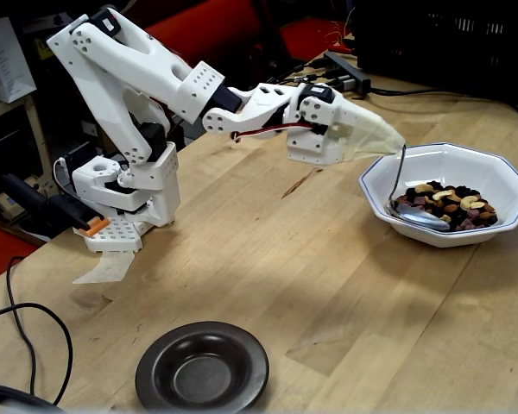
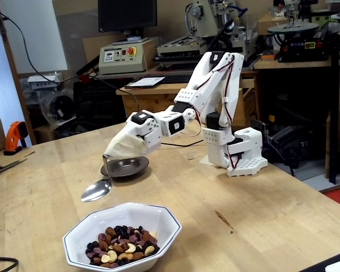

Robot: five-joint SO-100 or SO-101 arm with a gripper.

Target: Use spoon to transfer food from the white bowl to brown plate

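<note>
A: Starting nearest in a fixed view, what is sitting closest to the camera?

B: The white bowl is sitting at the front edge of the table, and the food is lying heaped in its near half, cashews and almonds among dark bits.

A: And just behind it?

B: The spoon is hanging at about 11 o'clock from the bowl, its shiny scoop tilting down and its thin handle rising into the end effector. The scoop is looking empty here, clear of the food.

A: Is the end effector gripping it?

B: A pale cover is wrapping the fingers, so the gap itself is hidden, but the handle is being held firmly at the tip; it is clamping on the spoon.

A: Farther back?

B: The brown plate is resting right behind the covered tip, and the white arm is reaching over from its base at about 3 o'clock of that plate.

A: Does the other fixed view agree?

B: There the plate is lying nearest, well apart from the bowl at about 2 o'clock. The spoon is showing its scoop inside the bowl's left side, beside the food.
</note>
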